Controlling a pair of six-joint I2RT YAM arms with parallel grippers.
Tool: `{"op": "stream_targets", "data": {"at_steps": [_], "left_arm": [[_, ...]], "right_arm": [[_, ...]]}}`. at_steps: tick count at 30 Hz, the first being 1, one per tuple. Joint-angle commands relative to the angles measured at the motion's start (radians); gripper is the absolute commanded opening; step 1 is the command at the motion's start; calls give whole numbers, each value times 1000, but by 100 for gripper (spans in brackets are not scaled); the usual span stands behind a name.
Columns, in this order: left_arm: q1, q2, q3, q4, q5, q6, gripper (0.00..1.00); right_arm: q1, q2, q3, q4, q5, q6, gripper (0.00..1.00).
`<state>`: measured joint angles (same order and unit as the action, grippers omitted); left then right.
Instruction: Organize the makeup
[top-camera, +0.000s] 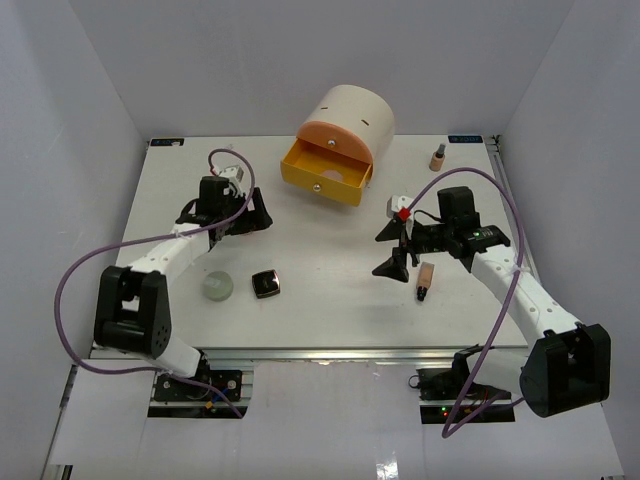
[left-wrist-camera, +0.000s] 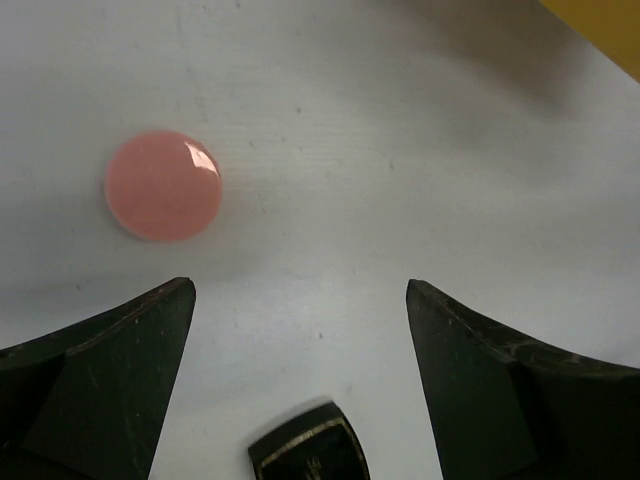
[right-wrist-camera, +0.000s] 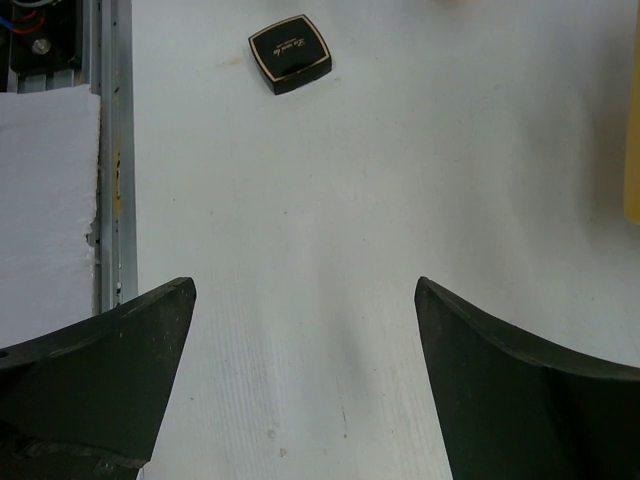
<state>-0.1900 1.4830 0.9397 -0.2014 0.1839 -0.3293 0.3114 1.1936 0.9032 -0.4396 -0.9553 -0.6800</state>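
My left gripper (top-camera: 258, 215) is open and low over the table left of the drum; its wrist view (left-wrist-camera: 300, 300) shows the pink jar (left-wrist-camera: 162, 186) ahead and to the left. A black gold-trimmed piece (left-wrist-camera: 310, 455) lies between the jaws at the bottom edge; it is the black square compact. My right gripper (top-camera: 393, 250) is open and empty (right-wrist-camera: 305, 300). The black square compact (top-camera: 265, 284) and pale green ball (top-camera: 217, 287) lie front left; the compact also shows in the right wrist view (right-wrist-camera: 290, 53). One tan bottle (top-camera: 425, 280) lies beside the right gripper. Another (top-camera: 437, 158) stands back right. The round black jars are not seen.
The cream drum (top-camera: 350, 118) stands at the back centre with its yellow drawer (top-camera: 325, 172) pulled open toward the front. The table's metal front rail (right-wrist-camera: 110, 150) and white foam show left in the right wrist view.
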Motion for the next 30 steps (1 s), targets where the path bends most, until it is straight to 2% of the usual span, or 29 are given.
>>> {"op": "stream_targets", "data": {"at_steps": [1,9,17,25,28,30], "left_arm": [[0,119,138,-50,-156,31,98],[0,285,270,-110,-339,52,98],[0,360,289,-130,-327,65,97],[0,393,297,-133,-308,61,88],[0,404,298,-133,-313,61,82],[0,408,300,-131,-313,58,74]], "right_arm": [[-33,-18,18,70,-105,6,97],[-52,-32,5,82,-89,16,98],[-64,-35,3,82,-94,17,98],[-72,-33,2,82,-98,20,98],[-72,-31,2,81,-102,25,98],[-74,-31,2,82,-102,26,98]]}}
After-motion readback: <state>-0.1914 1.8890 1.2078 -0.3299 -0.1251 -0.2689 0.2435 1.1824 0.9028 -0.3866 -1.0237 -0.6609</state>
